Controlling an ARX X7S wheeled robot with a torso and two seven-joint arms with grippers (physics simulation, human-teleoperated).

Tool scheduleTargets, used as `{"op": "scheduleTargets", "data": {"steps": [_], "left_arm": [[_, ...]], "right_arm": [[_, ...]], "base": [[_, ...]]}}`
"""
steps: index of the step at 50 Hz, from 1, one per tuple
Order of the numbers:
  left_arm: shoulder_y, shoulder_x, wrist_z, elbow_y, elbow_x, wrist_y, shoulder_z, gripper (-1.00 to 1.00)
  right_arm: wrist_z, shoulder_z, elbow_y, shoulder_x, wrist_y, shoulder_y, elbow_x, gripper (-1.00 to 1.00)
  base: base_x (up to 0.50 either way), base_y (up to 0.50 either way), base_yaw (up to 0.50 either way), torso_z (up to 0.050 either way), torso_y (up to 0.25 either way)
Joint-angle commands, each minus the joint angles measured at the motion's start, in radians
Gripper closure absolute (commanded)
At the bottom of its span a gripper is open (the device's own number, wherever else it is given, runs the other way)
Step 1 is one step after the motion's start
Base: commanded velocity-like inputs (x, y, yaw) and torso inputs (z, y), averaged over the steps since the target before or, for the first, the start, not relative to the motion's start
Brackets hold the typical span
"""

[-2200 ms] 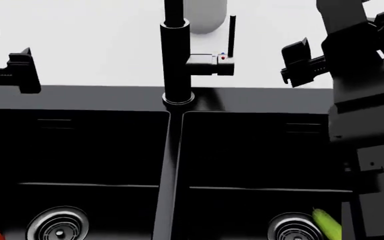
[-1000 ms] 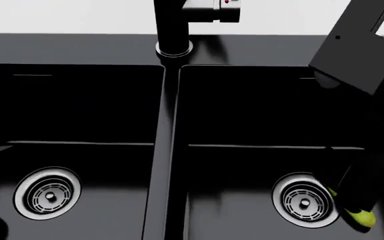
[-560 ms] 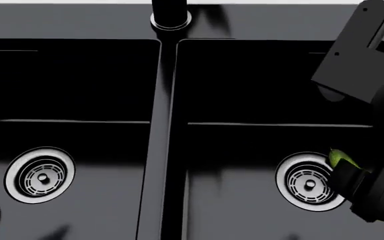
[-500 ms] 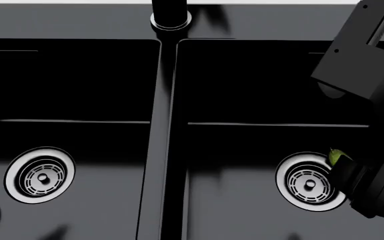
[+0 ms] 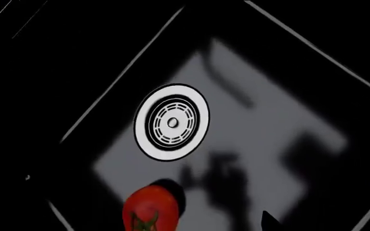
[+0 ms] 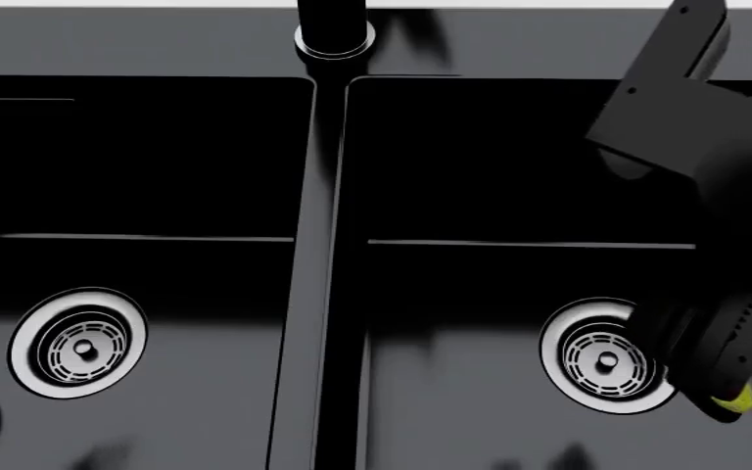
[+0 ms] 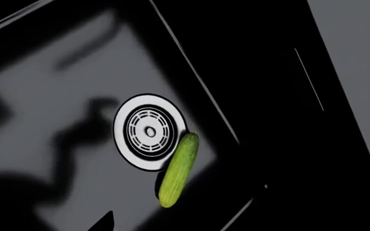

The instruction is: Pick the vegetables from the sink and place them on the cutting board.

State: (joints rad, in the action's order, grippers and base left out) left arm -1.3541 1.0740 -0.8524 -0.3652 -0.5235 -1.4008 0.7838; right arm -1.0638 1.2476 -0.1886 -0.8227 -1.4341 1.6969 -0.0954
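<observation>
The cucumber (image 7: 178,169) lies on the floor of the sink's (image 6: 324,196) right basin, touching the drain (image 7: 150,131) rim on the side toward the right wall, its long axis running alongside that rim. The right gripper (image 6: 709,357) hangs directly over it, far nearer than the left; its jaw spread cannot be told.

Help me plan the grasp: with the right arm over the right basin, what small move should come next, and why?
Probably lower the right gripper straight toward the cucumber. The right wrist view shows it lying free on the basin floor, one end overlapping the drain rim, with nothing gripping it. In the head view the right arm hides most of it, so the wrist view looks like the better guide.
</observation>
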Motion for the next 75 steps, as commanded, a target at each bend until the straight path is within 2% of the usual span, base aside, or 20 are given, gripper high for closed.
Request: {"op": "scheduleTargets", "data": {"steps": [1,12,20,33,51,68,75], "left_arm": [[-0.006,0.017,-0.023,-0.003,0.013,-0.026,0.072,-1.00],[-0.005,-0.014,0.040,0.036,0.071,-0.020,0.104,-1.00],[-0.011,-0.055,0.029,0.074,0.112,0.016,0.189,-1.00],[0.001,-0.077,0.022,0.110,0.136,0.043,0.251,-1.00],[0.030,-0.113,0.062,0.187,0.186,0.122,0.288,-1.00],[0.051,-0.145,0.080,0.277,0.251,0.180,0.370,-1.00],[0.058,-0.178,0.096,0.335,0.275,0.221,0.386,-1.00]], "right_arm": [[0.010,-0.002,0.015,0.014,0.007,-0.010,-0.003,-1.00],[0.025,-0.021,0.007,0.019,0.004,-0.033,-0.012,-1.00],[0.028,-0.030,-0.003,0.015,-0.001,-0.038,-0.018,-1.00],[0.032,-0.033,-0.012,0.011,-0.005,-0.042,-0.024,-1.00],[0.046,-0.050,-0.019,0.017,-0.012,-0.059,-0.033,-1.00],[0.060,-0.058,-0.013,0.024,-0.006,-0.077,-0.040,-1.00],[0.061,-0.055,-0.010,0.024,-0.002,-0.075,-0.041,-1.00]], "base": [[0.00,0.00,0.00,0.000,0.000],[0.00,0.00,0.00,0.000,0.000],[0.00,0.00,0.00,0.000,0.000],[0.00,0.00,0.00,0.000,0.000],[0.00,0.00,0.00,0.000,0.000],[0.00,0.00,0.00,0.000,0.000],[0.00,0.00,0.00,0.000,0.000]]}}
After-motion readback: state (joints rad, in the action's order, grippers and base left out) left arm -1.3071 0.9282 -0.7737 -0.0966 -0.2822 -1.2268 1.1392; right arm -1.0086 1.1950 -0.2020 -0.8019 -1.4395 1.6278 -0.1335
